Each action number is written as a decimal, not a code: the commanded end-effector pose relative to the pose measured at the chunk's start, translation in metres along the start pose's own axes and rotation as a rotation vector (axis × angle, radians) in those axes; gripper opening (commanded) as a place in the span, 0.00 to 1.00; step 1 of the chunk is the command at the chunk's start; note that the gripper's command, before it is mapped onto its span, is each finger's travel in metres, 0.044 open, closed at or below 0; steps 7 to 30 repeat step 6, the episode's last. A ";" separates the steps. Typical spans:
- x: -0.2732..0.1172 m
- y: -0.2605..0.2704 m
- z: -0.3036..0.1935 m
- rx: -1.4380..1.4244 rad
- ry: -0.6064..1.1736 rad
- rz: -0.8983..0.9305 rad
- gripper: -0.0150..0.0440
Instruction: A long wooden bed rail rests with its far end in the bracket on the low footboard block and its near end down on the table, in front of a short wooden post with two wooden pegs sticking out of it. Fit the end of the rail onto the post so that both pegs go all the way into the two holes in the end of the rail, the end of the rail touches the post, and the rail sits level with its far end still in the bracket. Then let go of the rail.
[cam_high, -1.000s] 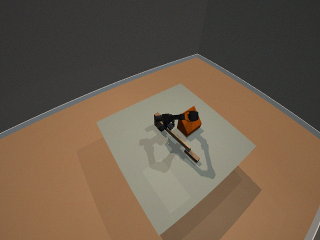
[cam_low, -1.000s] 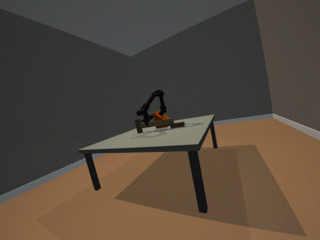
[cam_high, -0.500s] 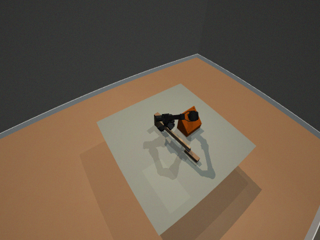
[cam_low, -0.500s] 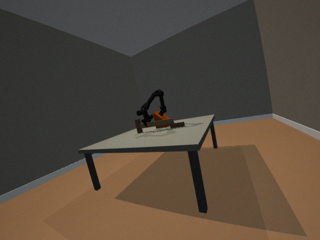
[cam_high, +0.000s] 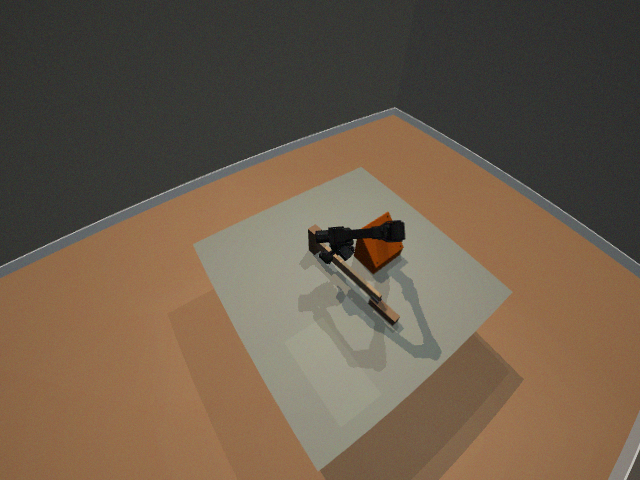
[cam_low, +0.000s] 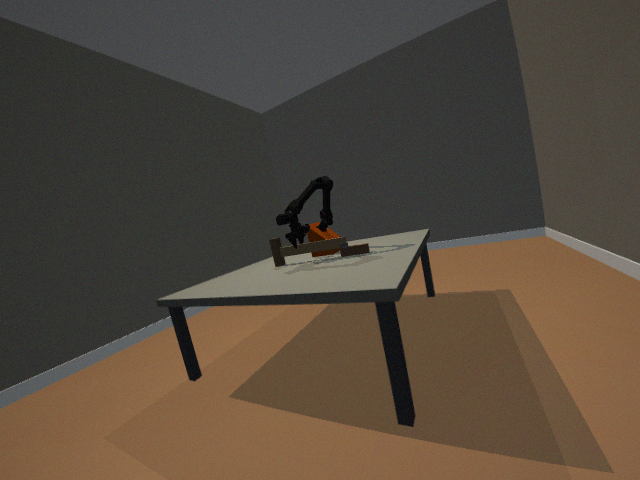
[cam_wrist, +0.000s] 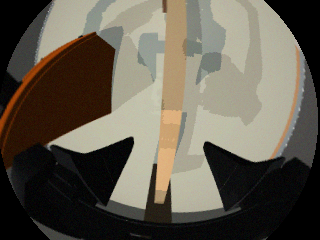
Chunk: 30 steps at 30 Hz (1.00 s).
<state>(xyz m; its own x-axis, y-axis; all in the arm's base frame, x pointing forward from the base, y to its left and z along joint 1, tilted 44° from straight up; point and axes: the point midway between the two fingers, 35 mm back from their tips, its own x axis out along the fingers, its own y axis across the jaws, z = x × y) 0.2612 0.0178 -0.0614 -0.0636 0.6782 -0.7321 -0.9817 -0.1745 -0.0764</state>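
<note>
The long wooden rail stands clear of the table and looks about level. Its far end sits at the bracket on the low footboard block. Its near end meets the short upright post, with no gap that I can make out. The pegs and holes are hidden, so their fit does not show. My gripper is open and empty. Its fingers stand wide on either side of the rail near the post end, touching neither side in the wrist view.
An orange wedge-shaped block stands beside the rail, on the left in the wrist view, under the arm's base. The arm reaches over from it toward the post. The pale table top carries the arm's shadows.
</note>
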 end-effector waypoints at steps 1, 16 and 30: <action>0.001 0.003 0.001 0.010 -0.005 0.006 1.00; 0.001 0.003 0.001 0.010 -0.005 0.006 1.00; 0.001 0.003 0.001 0.010 -0.005 0.006 1.00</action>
